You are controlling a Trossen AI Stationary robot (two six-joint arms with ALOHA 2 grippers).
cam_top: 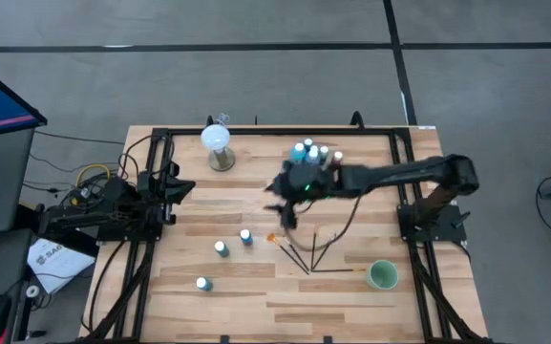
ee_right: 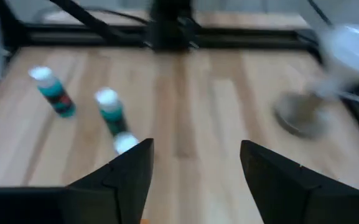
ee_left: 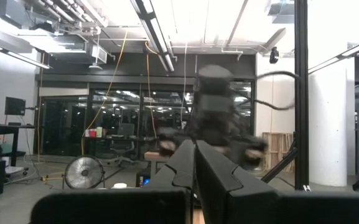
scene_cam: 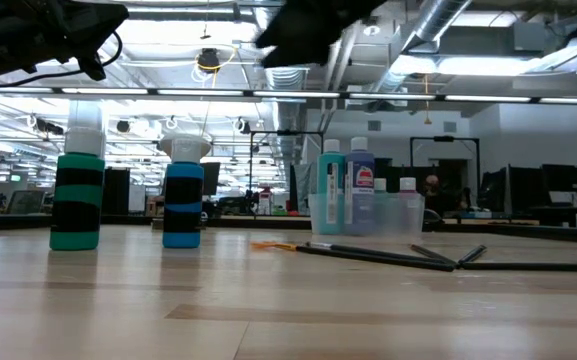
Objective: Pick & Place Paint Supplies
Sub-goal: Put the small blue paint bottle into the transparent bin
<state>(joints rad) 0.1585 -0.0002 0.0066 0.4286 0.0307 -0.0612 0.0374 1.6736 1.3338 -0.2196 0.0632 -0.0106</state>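
Three white-capped teal and blue paint bottles stand loose on the wood table: one (cam_top: 221, 248), one (cam_top: 245, 236), one (cam_top: 202, 284). Two of them, the teal bottle (scene_cam: 76, 200) and the blue bottle (scene_cam: 183, 205), also show in the low view. More bottles stand in a clear tub (cam_top: 313, 153) (scene_cam: 363, 205). Thin dark paintbrushes (cam_top: 306, 254) (scene_cam: 378, 255) lie flat, one orange-tipped (scene_cam: 268, 245). My right gripper (cam_top: 280, 191) (ee_right: 196, 162) is open, raised above the table between the tub and the loose bottles (ee_right: 109, 112), touching nothing. My left gripper (cam_top: 181, 188) (ee_left: 195, 165) is shut and waits at the left edge.
A white globe on a round base (cam_top: 218, 145) (ee_right: 328, 68) stands near the far edge. A green cup (cam_top: 382, 275) stands near the right front. The black frame (cam_top: 256, 129) rims the table. Bare wood lies along the near edge.
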